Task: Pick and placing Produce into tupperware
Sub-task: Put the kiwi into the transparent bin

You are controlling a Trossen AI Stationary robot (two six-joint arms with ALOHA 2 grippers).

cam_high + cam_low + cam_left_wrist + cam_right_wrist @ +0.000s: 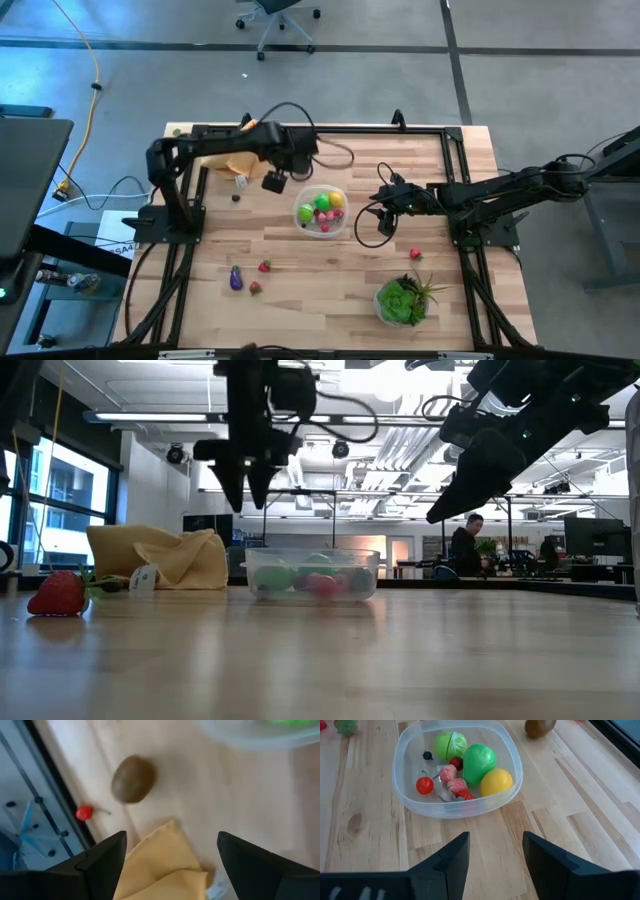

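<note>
The clear round tupperware (320, 211) stands mid-table and holds green limes (480, 762), a yellow lemon (496, 782), a red cherry (424, 785) and other small produce. My left gripper (272, 183) hangs open and empty above the table, just left of the tupperware, pointing steeply down. In its wrist view, its fingers frame a brown kiwi (132, 778) lying on the wood and the yellow cloth (160, 865). My right gripper (495, 840) waits open and empty to the right of the tupperware, slanting down toward it. Both grippers are clear of the tabletop in the low view.
A purple eggplant (236, 278) and two strawberries (265, 266) lie near the front left, and another strawberry (415, 254) lies at the right. A leafy green plant (405, 300) stands front right. The cloth (235, 160) lies at the far left. A small red piece (85, 812) sits by the frame rail.
</note>
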